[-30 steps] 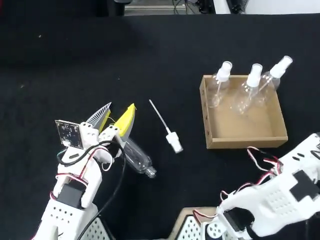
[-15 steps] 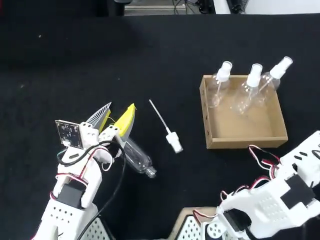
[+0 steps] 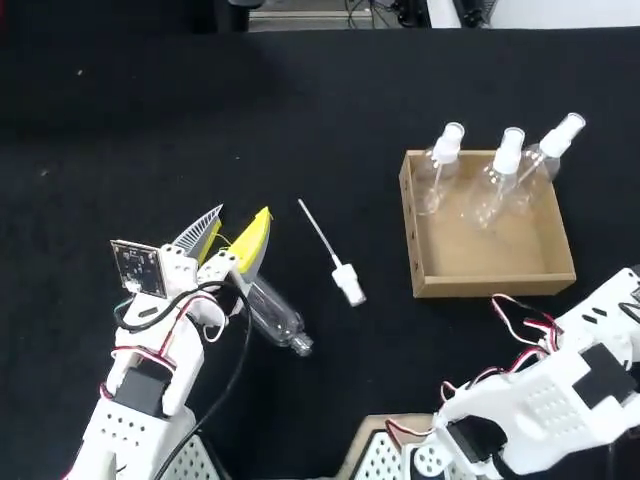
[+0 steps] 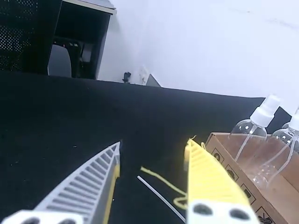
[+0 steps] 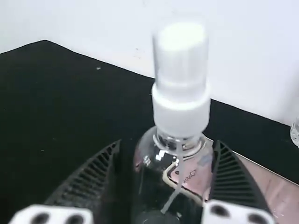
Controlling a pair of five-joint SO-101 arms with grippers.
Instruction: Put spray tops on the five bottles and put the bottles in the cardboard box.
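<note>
My left gripper (image 3: pixel 240 214) is open at the table's near left, its grey and yellow fingers (image 4: pixel 205 177) spread with nothing between them. A capless clear bottle (image 3: pixel 276 320) lies on its side just beside that arm's wrist. A loose spray top (image 3: pixel 346 281) with its long tube lies between that bottle and the cardboard box (image 3: pixel 490 283). Three capped bottles (image 3: pixel 497 180) lean on the box's far wall. My right gripper (image 5: pixel 167 145) is part open around a clear bottle with a white spray top (image 5: pixel 181 79) on it. The right arm (image 3: pixel 560 395) is just in front of the box.
The table is covered in black cloth (image 3: pixel 200 110). In the left wrist view the box (image 4: pixel 233 156) and two of its bottles (image 4: pixel 254 133) stand beyond the yellow finger. Dark furniture and a white wall lie behind the table.
The right arm shifted slightly near the box's front edge, dipping down and coming back up. The left arm, the lying bottle and the loose spray top have kept still.
</note>
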